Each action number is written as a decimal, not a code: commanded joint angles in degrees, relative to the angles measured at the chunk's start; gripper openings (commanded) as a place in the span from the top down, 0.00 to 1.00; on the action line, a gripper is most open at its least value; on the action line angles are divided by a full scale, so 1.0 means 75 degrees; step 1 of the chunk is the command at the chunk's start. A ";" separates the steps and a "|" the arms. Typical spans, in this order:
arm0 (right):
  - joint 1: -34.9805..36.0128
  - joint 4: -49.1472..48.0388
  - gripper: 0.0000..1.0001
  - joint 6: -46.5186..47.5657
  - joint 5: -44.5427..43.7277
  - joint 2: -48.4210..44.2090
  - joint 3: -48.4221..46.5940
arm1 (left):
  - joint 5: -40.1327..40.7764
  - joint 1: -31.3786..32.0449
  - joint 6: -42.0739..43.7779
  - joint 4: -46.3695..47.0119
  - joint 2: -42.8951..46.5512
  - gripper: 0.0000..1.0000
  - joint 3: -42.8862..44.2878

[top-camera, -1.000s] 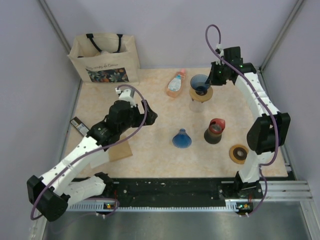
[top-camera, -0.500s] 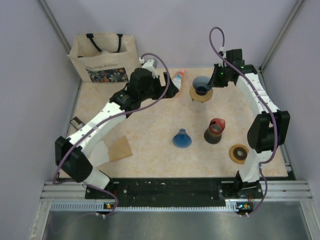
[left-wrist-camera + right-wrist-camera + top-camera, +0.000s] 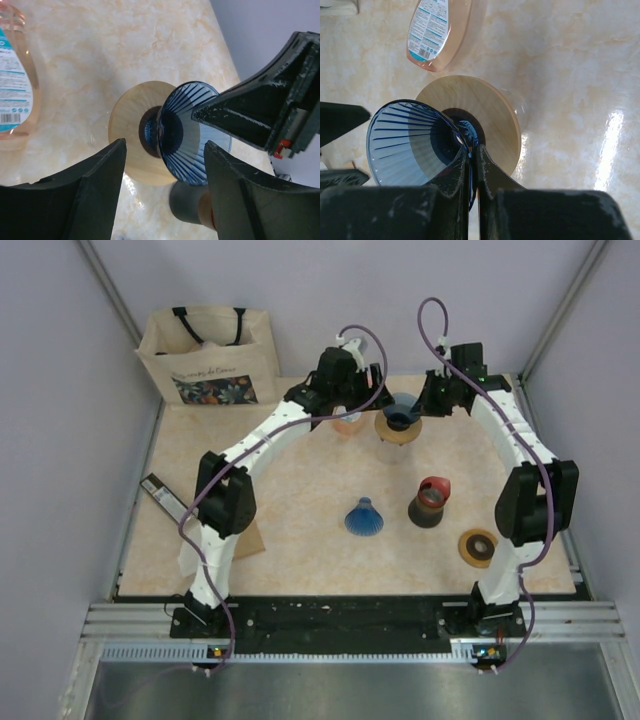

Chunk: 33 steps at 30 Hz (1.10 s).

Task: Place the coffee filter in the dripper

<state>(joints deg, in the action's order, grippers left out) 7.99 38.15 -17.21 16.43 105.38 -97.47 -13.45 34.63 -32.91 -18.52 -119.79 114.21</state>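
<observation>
The dripper (image 3: 400, 410) is a clear blue ribbed cone on a round wooden collar (image 3: 400, 432) at the back of the table. My right gripper (image 3: 418, 405) is shut on its rim, clear in the right wrist view (image 3: 471, 150). My left gripper (image 3: 372, 405) is open and empty just left of the dripper. In the left wrist view (image 3: 165, 150) the dripper (image 3: 195, 135) lies between its fingers without touching them. A flat brown paper, seemingly the coffee filter (image 3: 255, 540), lies at the near left, partly hidden by the left arm.
A peach bottle (image 3: 350, 418) lies left of the dripper, also in the wrist views (image 3: 15, 80) (image 3: 437, 30). An upturned blue cone (image 3: 365, 517), a red-and-black cup (image 3: 430, 502) and a flat wooden ring with a dark centre stand mid-right. A tote bag (image 3: 205, 355) stands back left.
My left arm has swung from the near left, by the brown paper, across to the far side next to the dripper. The right gripper has stayed on the dripper's rim.
</observation>
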 commanded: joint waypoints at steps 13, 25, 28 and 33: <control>0.0107 0.0291 1.00 0.0678 0.0247 0.0468 0.0293 | -0.0293 -0.0024 -0.0253 0.0010 -0.1489 1.00 0.1377; -0.0128 0.0491 1.00 0.0327 -0.0138 0.1499 0.0995 | 0.0796 -0.0141 -0.0641 -0.2484 -0.2297 1.00 0.2301; -0.0186 0.0573 1.00 0.0221 -0.0361 0.1663 0.1195 | 0.1171 -0.0141 -0.0523 -0.3305 -0.2555 1.00 0.2619; -0.0186 0.1018 1.00 0.0139 -0.0795 0.2190 0.1266 | 0.1722 -0.0164 -0.0382 -0.4406 -0.2883 1.00 0.2806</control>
<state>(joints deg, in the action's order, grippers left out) 7.40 30.61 -17.91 20.93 109.34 -95.64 -6.76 35.05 -35.90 -32.27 -135.55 135.63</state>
